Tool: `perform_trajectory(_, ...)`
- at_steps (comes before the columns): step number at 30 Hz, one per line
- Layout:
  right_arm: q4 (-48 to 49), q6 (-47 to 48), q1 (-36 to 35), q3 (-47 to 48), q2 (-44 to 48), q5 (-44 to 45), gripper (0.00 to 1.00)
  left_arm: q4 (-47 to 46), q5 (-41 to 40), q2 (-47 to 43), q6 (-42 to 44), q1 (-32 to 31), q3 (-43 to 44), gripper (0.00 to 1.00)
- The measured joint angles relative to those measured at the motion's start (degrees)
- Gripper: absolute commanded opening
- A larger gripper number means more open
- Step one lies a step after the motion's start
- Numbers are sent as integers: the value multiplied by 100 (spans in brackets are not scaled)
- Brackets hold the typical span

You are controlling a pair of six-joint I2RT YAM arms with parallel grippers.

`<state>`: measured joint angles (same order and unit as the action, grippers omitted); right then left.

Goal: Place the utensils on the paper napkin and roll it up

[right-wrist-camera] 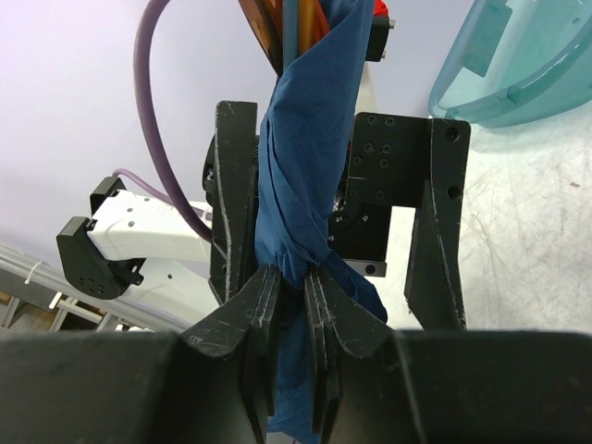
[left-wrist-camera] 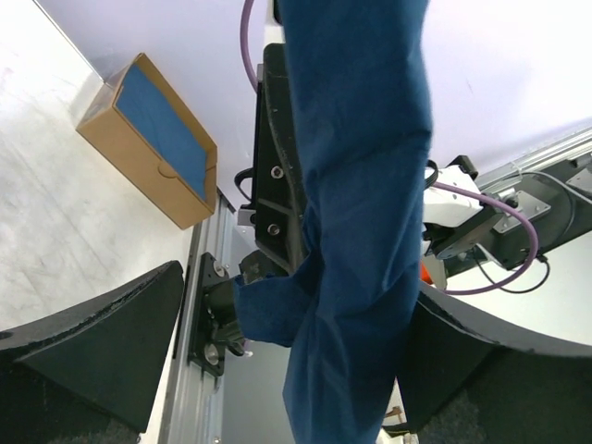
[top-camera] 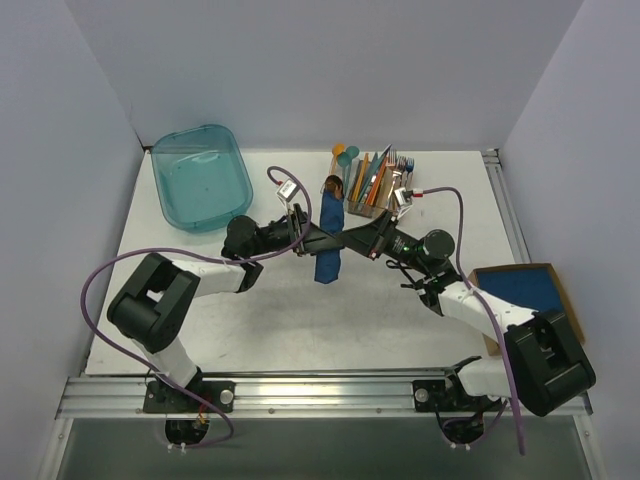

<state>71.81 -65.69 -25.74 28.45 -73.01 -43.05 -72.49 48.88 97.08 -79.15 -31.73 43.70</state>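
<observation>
Paper napkin [top-camera: 329, 238]: dark blue, twisted into a loose, creased roll, over the middle of the white table [top-camera: 300, 320], long axis running far to near in the overhead view. Utensils [right-wrist-camera: 262, 26]: orange-copper shafts protruding from the far end of the roll, the rest hidden inside the paper. Right gripper [right-wrist-camera: 291, 277]: reaching in from the right, jaws nearly closed and pinching the roll around its middle, paper bunched and narrowed at the pinch, a loose flap hanging out beside it. Left gripper [left-wrist-camera: 305, 305]: reaching in from the left, facing the right one, jaws spread to full width and straddling the roll, one finger on either side, neither pad pressing the paper; nothing held. Cutlery holder [top-camera: 375, 185]: just beyond the roll, toward the far right, crowded with upright pieces in orange, teal, blue and silver. Teal translucent tub [top-camera: 200, 175]: far left of the table, well apart from the roll. Cardboard box [top-camera: 520, 290]: at the right edge, beside the right arm, dark blue sheet showing on top.
</observation>
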Motion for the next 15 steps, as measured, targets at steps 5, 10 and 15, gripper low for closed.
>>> perform_trajectory(5,-2,-26,-24,2,-92,22,0,-35,11,0,-199,-11,0,89)
perform_trajectory(10,2,-24,-24,2,-92,26,0,-79,81,-70,-330,-11,2,75)
perform_trajectory(15,4,11,-24,2,-92,35,0,-125,122,-96,-455,-11,4,61)
